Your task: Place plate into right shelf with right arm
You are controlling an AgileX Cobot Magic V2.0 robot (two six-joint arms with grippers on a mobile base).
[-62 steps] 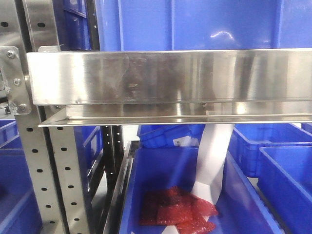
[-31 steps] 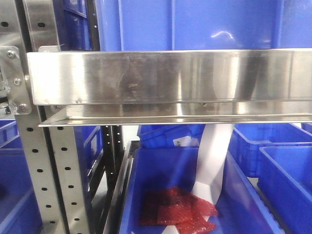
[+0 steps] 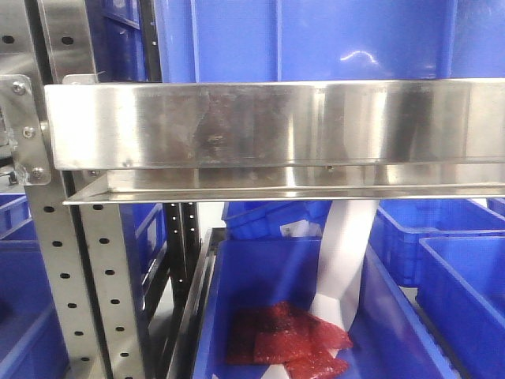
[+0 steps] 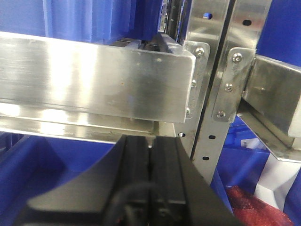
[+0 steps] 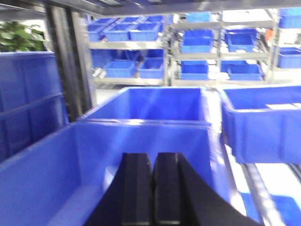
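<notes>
The right shelf's broad steel front rail (image 3: 276,122) runs across the front view, with perforated uprights (image 3: 110,276) to its left. In the right wrist view my right gripper (image 5: 153,154) is shut with nothing between its fingers, hanging over the inside of a large blue bin (image 5: 61,169). A pale rounded sliver (image 5: 109,175), which may be the plate's edge, lies on the bin floor just left of the fingers; the rest is hidden behind them. My left gripper (image 4: 151,139) is shut and empty, just below the steel rail (image 4: 94,80).
Under the rail a blue bin (image 3: 260,284) holds red packets (image 3: 292,343) and a white slanted piece (image 3: 343,260). More blue bins (image 3: 458,292) sit to the right. Another blue bin (image 5: 263,122) and distant racks of bins (image 5: 216,52) lie beyond the right gripper.
</notes>
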